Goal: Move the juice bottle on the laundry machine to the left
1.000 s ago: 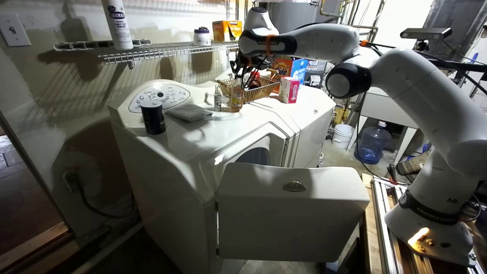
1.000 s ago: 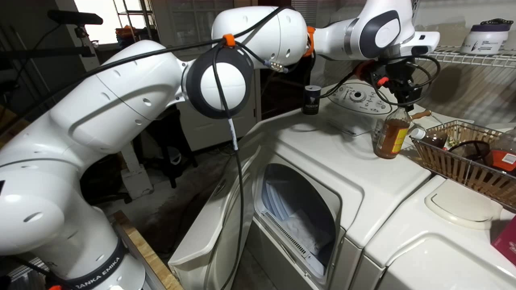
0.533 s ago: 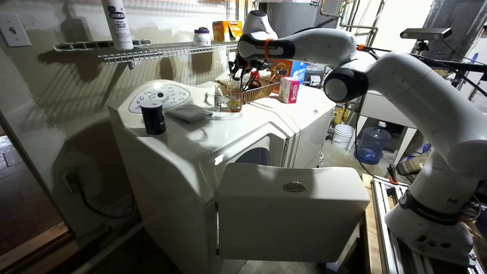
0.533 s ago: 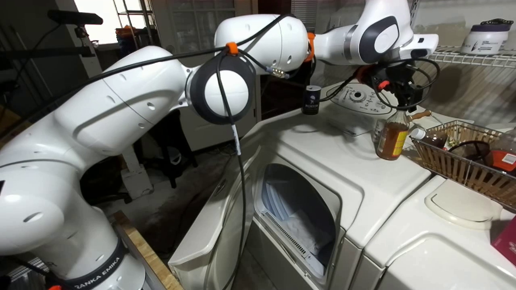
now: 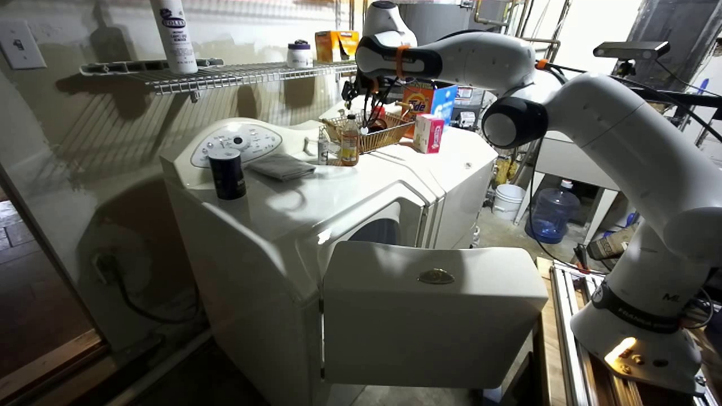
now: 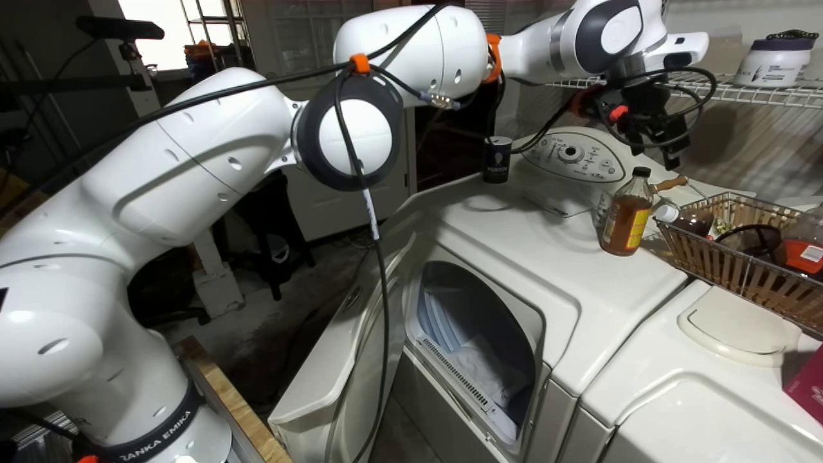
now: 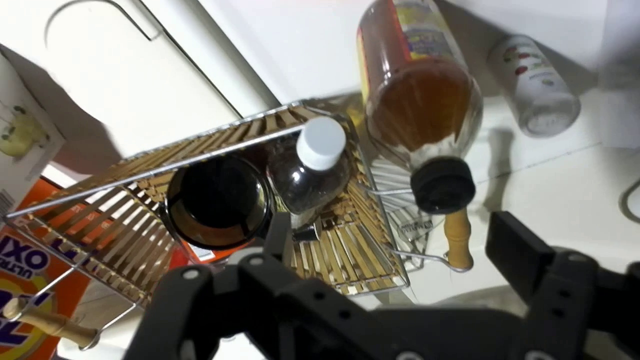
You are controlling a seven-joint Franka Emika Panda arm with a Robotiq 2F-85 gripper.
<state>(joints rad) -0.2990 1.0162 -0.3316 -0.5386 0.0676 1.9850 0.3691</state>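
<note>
Hangs above the laundry machine with the gripper pointed downward and its jaws wide apart, with a broad gap between fingertips in the wrist view. In an exterior view, has the juice bottle just below the jaws, with visible space between cap and fingertips — upright on top of the machine, amber inside, yellow on the label, black at the cap. In the wrist view, sights that cap beyond the fingertips and between them side to side, nearer the finger on the right of that view.

Shows there a wicker basket beside the bottle, reaching from between the jaws out past the finger on the left of that view. Inside it, shows a white-capped bottle and a dark round vessel — perhaps a pot, too shadowed to be sure. Farther out from the jaws, past the juice bottle, takes in a small pale container with red spots.

Well apart from the jaws, across the machine's top in an exterior view, shows a folded cloth and a dark canister with a white top. On the opposite side of the jaws, beyond the basket, has an orange Tide box.
</note>
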